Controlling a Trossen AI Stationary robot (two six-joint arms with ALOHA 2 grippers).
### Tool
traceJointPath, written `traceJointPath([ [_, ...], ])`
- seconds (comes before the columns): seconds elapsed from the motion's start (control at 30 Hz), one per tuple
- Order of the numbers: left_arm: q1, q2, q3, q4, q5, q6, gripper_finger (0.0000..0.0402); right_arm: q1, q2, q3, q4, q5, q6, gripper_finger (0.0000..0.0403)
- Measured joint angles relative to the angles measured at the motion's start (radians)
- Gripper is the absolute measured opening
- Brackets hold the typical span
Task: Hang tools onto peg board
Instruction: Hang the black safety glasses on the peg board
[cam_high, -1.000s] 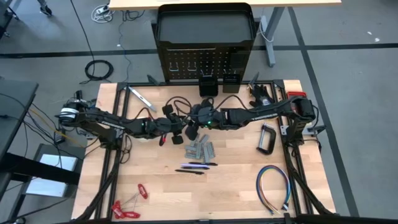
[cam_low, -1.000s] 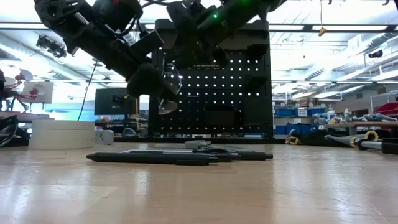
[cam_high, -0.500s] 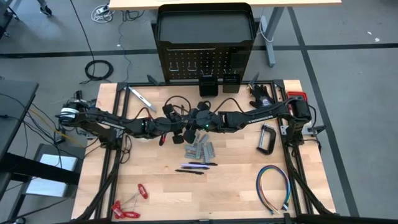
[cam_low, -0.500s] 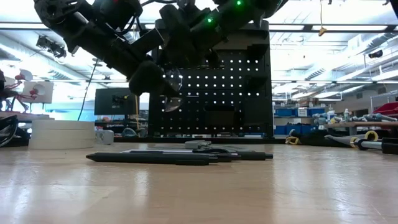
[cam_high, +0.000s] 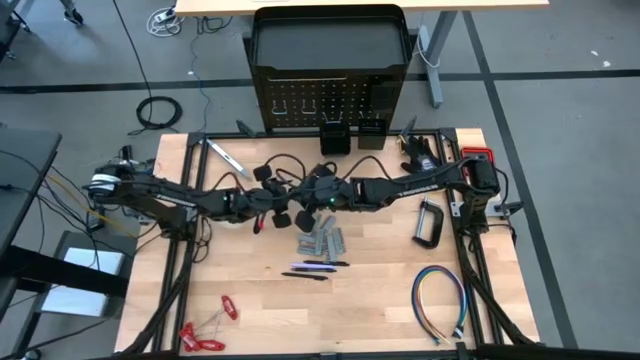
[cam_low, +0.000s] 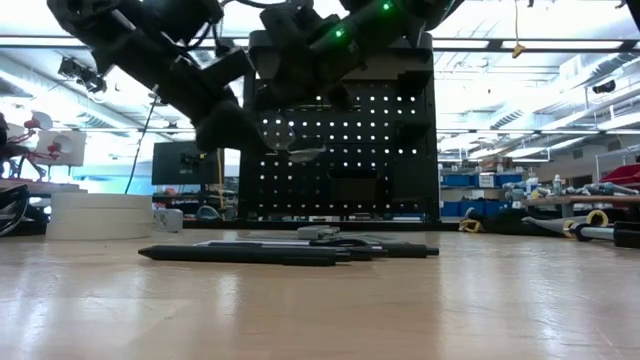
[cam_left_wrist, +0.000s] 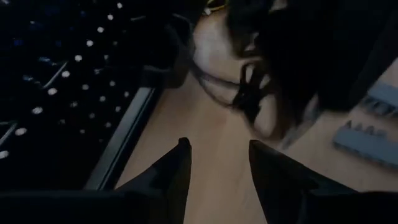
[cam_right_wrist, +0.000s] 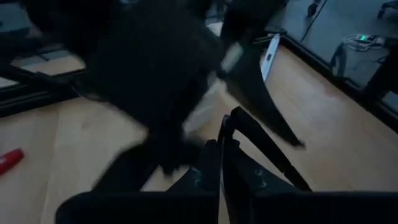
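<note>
The peg board (cam_high: 328, 100) stands upright at the table's far edge. Both arms meet in front of it, above the table's middle. My right gripper (cam_right_wrist: 219, 152) is shut, and black-framed clear glasses stick out from its fingertips. My left gripper (cam_left_wrist: 217, 152) faces it from the left. It is open and has bare table between its fingers. Grey metal pieces (cam_high: 322, 240) and dark pens (cam_high: 315, 268) lie on the wood just nearer. A silver bar-shaped tool (cam_high: 228, 158) lies at the far left and a black C-clamp (cam_high: 430, 222) at the right. My right gripper pinches the black-framed glasses between its two fingers. The black frame of the glasses (cam_right_wrist: 249, 127) leaves them right at the fingertips. The fingers reach in from the table's right, slanting a little downward. The glasses are held in the air, off the table.
Two small black bins (cam_high: 350, 135) stand at the peg board's foot. A multicoloured wire loop (cam_high: 440, 300) lies near right and a small red case (cam_high: 478, 153) far right. Red-handled tools (cam_high: 205, 335) lie near left. White tape rolls (cam_low: 100, 215) sit at the table's left side.
My right gripper has shut on the black-framed glasses close in front of my left gripper and has rolled slightly at the wrist. My left gripper has stayed open.
</note>
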Motion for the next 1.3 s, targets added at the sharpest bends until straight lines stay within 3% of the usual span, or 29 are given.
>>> traceJointPath([
  [0.13, 0.0, -0.102, 0.0, -0.149, -0.003, -0.006, 0.0165, -0.009, -0.021, 0.0, -0.01, -0.037, -0.047, 0.0011],
  [0.27, 0.0, -0.215, 0.0, -0.255, 0.017, -0.051, 0.0165, -0.013, -0.027, 0.0, -0.01, -0.157, -0.164, 0.001],
  [0.47, 0.001, -0.313, 0.0, -0.142, 0.235, -0.062, 0.0165, -0.011, -0.027, 0.0, -0.005, -0.297, -0.294, 0.0011],
  [0.7, 0.0, -0.275, 0.0, -0.149, 0.391, -0.027, 0.0165, -0.013, -0.028, 0.0, 0.022, -0.378, -0.304, 0.0011],
  [0.93, 0.0, -0.194, 0.0, 0.047, 0.35, -0.021, 0.0165, -0.013, -0.028, 0.0, 0.001, -0.389, -0.232, 0.0011],
  [1.3, 0.0, -0.25, 0.0, -0.024, 0.143, 0.033, 0.0165, -0.037, -0.028, 0.0, 0.004, -0.431, -0.099, 0.0011],
])
